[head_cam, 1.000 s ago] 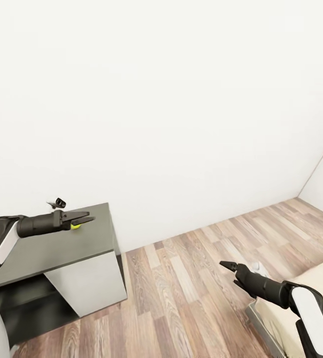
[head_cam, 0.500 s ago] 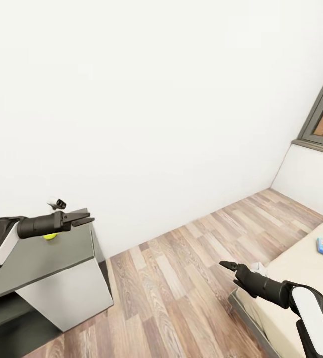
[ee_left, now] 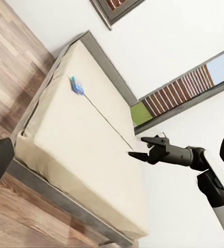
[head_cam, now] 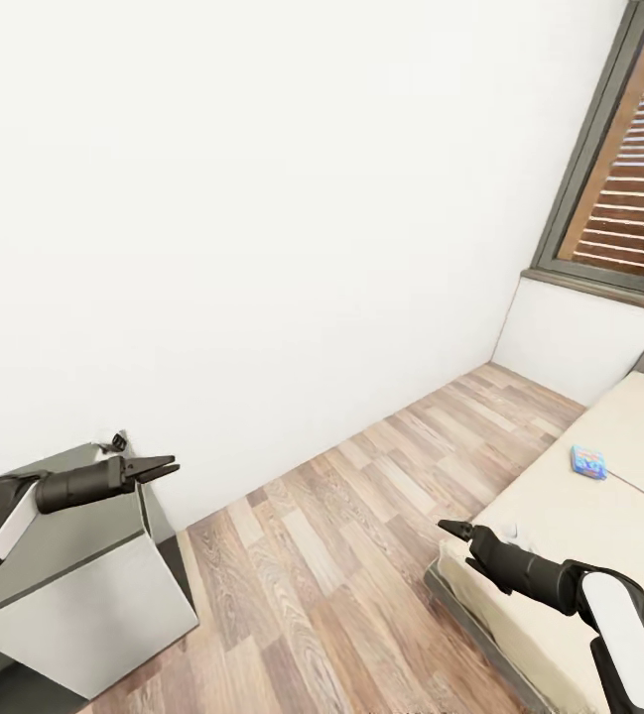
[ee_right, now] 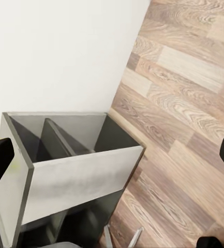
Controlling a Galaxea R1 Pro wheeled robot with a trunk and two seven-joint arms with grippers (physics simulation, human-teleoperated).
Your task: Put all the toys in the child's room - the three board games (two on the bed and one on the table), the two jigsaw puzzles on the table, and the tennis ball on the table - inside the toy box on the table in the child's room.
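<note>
On the beige mattress bed [head_cam: 599,526] at 3 o'clock, a small blue printed box [head_cam: 588,461] is lying; both arms' fingers are hanging apart, empty: left [head_cam: 153,467], right [head_cam: 457,533]

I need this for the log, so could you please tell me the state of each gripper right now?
Left gripper: open, holding nothing.
Right gripper: open, holding nothing.

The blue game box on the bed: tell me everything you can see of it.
The blue box is small, flat and rectangular, bright blue with a printed top too small to read; it looks like cardboard. It lies flat and closed on the beige mattress of the bed, toward the window end, with nothing else touching it. The left wrist view shows it at the start of a thin seam line across the mattress.
</note>
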